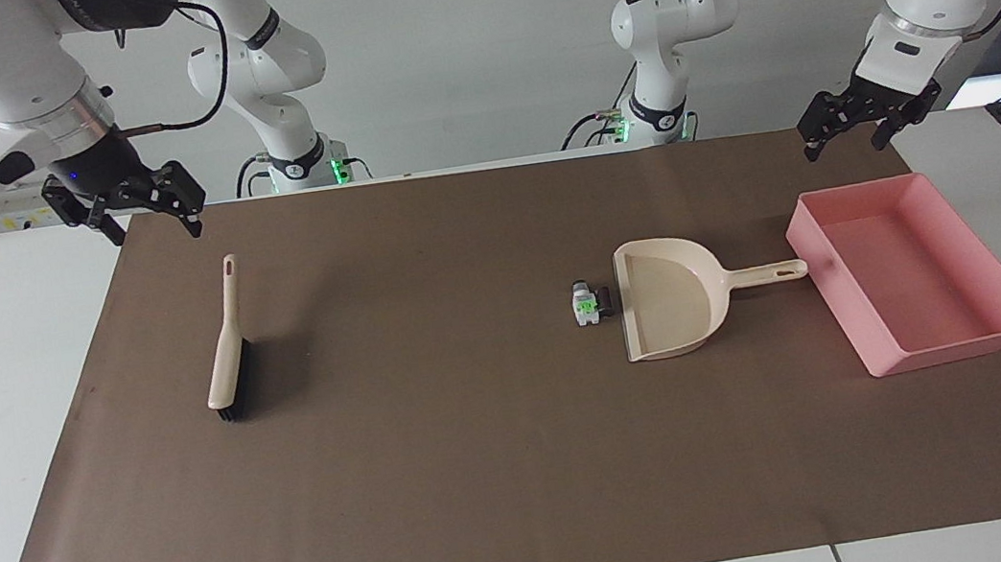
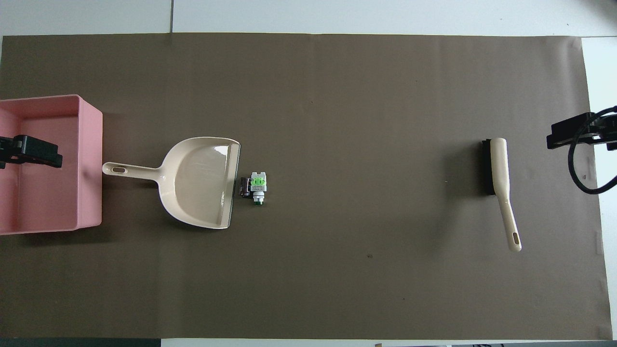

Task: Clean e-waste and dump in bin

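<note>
Scraps not swept yet: the e-waste (image 1: 590,304), a white-grey piece with a bright green part plus a small black block, sits on the brown paper mat (image 1: 488,476) touching or just off the open lip of the beige plastic dustpan (image 1: 667,298). Layout looks staged so one short push puts the scraps in the pan.

Right gripper (image 1: 148,211) hangs above the mat's right edge, fingers spread, holding nothing. The beige-handled brush with black bristles (image 1: 228,360) lies on the mat below it, handle end pointing toward the robot's side, so the grab is easy.

Left gripper (image 1: 858,128) hangs at the other end, fingers apart, empty. Below it is the shallow pink plastic bin (image 1: 920,274), with nothing visible in it. The dustpan handle points at the bin and nearly touches its wall, toward the left gripper, so lift-and-tip is a short move.

Judgement: neither tool touched, task at its start. Likely split is right arm brushes, left arm holds the pan.

Risk: scraps are tiny and well apart from the brush, so a hard sweep could flick them past the pan.
</note>
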